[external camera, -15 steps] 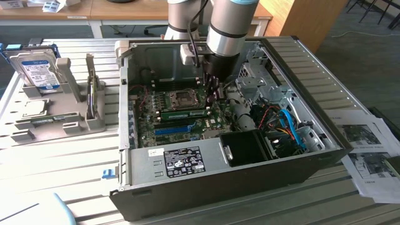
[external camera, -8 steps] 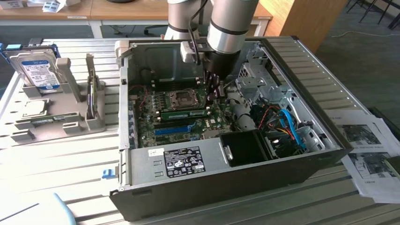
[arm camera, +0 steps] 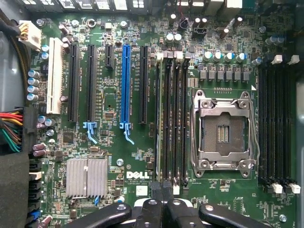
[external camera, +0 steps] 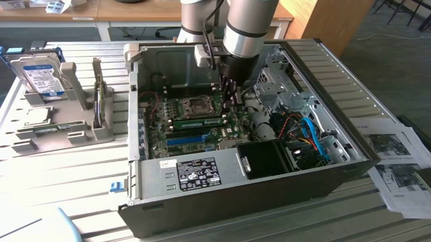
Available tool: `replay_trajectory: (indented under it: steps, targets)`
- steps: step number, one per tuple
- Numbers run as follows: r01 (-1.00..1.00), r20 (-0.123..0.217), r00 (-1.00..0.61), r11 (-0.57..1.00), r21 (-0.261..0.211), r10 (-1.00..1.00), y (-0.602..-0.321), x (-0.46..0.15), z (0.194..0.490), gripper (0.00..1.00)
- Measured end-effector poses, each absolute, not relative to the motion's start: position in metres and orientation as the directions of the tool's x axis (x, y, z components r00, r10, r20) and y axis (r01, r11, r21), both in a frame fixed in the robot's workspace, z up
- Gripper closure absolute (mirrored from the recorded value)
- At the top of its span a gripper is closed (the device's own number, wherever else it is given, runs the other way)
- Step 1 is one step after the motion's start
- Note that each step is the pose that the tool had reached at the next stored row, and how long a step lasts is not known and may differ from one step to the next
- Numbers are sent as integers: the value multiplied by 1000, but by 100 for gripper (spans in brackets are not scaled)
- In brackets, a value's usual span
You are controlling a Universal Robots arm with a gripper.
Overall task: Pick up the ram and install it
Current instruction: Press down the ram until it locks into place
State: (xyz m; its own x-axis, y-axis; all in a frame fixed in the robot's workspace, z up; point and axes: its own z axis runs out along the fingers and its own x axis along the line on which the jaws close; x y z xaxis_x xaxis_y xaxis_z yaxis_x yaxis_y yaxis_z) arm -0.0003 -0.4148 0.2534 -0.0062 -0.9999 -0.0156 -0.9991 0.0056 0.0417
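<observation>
The pincer (arm camera: 163, 190) is clenched, its two dark fingertips (arm camera: 156, 189) pressed together with no gap between them. In the wrist view the tips sit over the end of the bank of black memory slots (arm camera: 171, 121) beside the empty processor socket (arm camera: 222, 133); whether they touch the slot edge cannot be settled. No loose part is seen between the fingers.

In the exterior view the arm (external camera: 249, 30) reaches down into the open computer case (external camera: 269, 196), with the pincer low over the motherboard (external camera: 195, 136), close to the socket.

The ram (external camera: 202, 122) appears as a green stick lying along the board just below the socket, seemingly seated in a slot, though the angle is poor. The blue expansion slot (arm camera: 125, 85) stands apart from it, further across the board.

Outside the case, on the tabletop (external camera: 74, 171), a grey fixture (external camera: 67, 128) holds a hard drive (external camera: 42, 75) upright and a square silver processor (external camera: 37, 116). Printed sheets (external camera: 397, 166) lie at the exterior view's right of the case.
</observation>
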Motion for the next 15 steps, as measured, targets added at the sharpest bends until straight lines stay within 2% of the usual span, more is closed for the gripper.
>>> replay_trajectory:
  steps: [15]
  targets:
    - [-999,-16,-6,6,42,-1000,-415,-33,253,91]
